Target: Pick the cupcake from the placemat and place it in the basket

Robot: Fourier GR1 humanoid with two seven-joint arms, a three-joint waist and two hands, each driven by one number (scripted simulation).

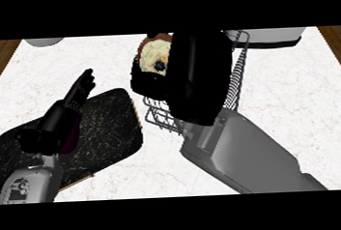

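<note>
Right hand (197, 77) curls round the half-hidden cupcake (155, 57) over the basket (236, 75); left hand (66, 112) straight-fingered

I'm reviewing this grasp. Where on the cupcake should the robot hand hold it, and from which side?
Probably round the brown base of the cupcake, coming from the side, so the pale frosted top stays untouched. Its squat, round shape suits a wrapping hold. The right robot hand curls round it that way from the view's right, above the wire basket.
</note>
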